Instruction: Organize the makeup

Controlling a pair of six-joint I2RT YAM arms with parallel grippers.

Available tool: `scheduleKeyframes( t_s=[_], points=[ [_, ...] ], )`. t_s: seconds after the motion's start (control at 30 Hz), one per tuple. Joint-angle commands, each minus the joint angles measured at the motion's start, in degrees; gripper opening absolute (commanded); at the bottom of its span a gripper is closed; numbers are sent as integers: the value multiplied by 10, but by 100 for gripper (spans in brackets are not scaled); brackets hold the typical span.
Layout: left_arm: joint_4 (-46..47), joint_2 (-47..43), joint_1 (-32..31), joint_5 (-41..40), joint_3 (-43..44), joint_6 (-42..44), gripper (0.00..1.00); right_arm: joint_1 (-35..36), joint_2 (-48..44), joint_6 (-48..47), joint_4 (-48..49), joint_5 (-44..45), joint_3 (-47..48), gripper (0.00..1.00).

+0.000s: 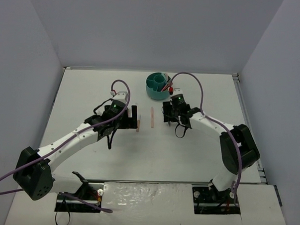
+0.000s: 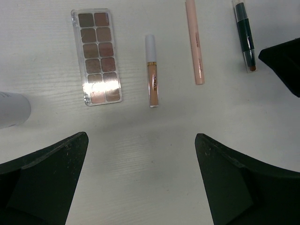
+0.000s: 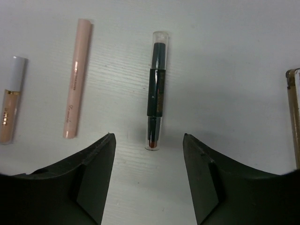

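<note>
In the left wrist view a pink/brown eyeshadow palette [image 2: 96, 57], a white-capped orange tube [image 2: 152, 70], a pale pink stick [image 2: 194, 41] and a dark stick with a red tip [image 2: 245, 37] lie side by side on the white table. A white bottle [image 2: 11, 109] shows at the left edge. My left gripper [image 2: 140, 138] is open and empty, just short of them. My right gripper [image 3: 149, 138] is open and empty, its jaws either side of the near end of the dark stick [image 3: 156, 89]. The pink stick [image 3: 76, 77] and tube [image 3: 10, 105] lie to its left.
A round teal divided cup [image 1: 157, 86] stands at the back centre and holds a red-tipped item. From above, both grippers [image 1: 133, 117] [image 1: 166, 115] hover close together over the row, with the pink stick [image 1: 152, 117] between them. A thin gold item [image 3: 294, 117] lies at the right edge.
</note>
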Motion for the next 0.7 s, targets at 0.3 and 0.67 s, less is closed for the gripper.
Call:
scheduleKeyframes(
  t_s=[0.3, 0.67],
  points=[
    [3, -31, 3, 14, 37, -14, 97, -4, 90, 10, 14, 18, 23, 39],
    [25, -30, 4, 47, 41, -13, 97, -1, 66, -3, 27, 23, 1, 0]
  ],
)
